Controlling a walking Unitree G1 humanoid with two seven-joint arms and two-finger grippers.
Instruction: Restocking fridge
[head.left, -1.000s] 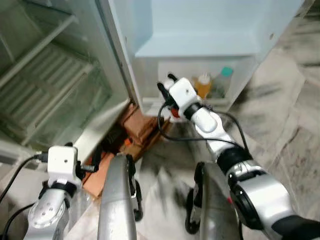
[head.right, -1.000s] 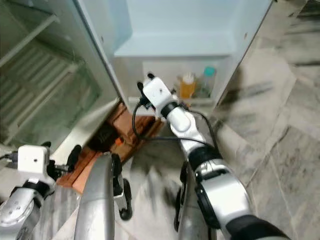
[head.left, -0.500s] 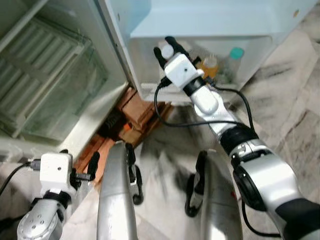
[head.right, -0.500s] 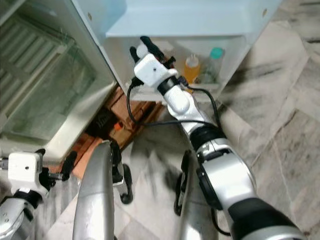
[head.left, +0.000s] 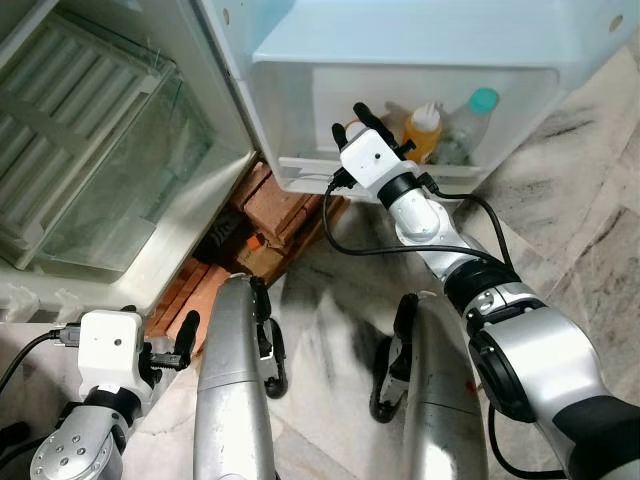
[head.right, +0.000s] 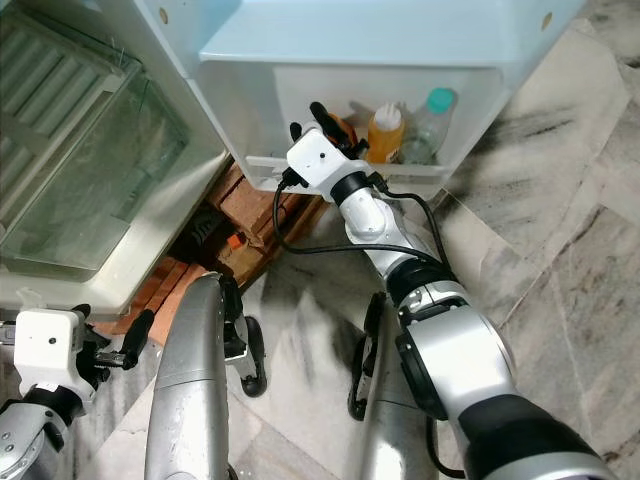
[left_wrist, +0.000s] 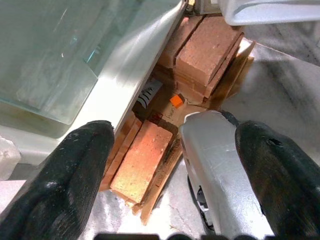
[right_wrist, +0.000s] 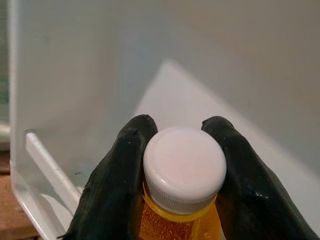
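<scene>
Right pincer (right_wrist: 182, 200) is reached into the lowest white door bin (head.left: 300, 172) of the open fridge door, its two black fingers (right_wrist: 117, 185) clamped on either side of the neck of a small orange-filled plastic bottle with a white screw cap (right_wrist: 184, 169). That bottle is inside the bin, at the end nearer the fridge body, and whether its base rests on the bin floor cannot be told. Further along the same bin from the held bottle stands a second orange bottle with a pale cap (head.left: 423, 132), and beyond it a clear plastic bottle with a teal cap (head.left: 470, 125), both upright behind the bin's low front rail. A black cable (head.left: 400, 250) loops from the right wrist back along the silver arm. Beside the door bin, the fridge body shows a clear glass-fronted crisper drawer (head.left: 140, 190) with ribbed white shelving above it. Under the fridge, just below the bin's hinge end, lie stacked red-brown bricks (left_wrist: 205, 52) and wooden boards (left_wrist: 160, 180) on the grey-veined marble floor (head.left: 560, 230). Left pincer (left_wrist: 175, 165) hangs low beside the robot's leg, well apart from the door bin, with its fingers spread wide and nothing between them, pointing down at the bricks.
</scene>
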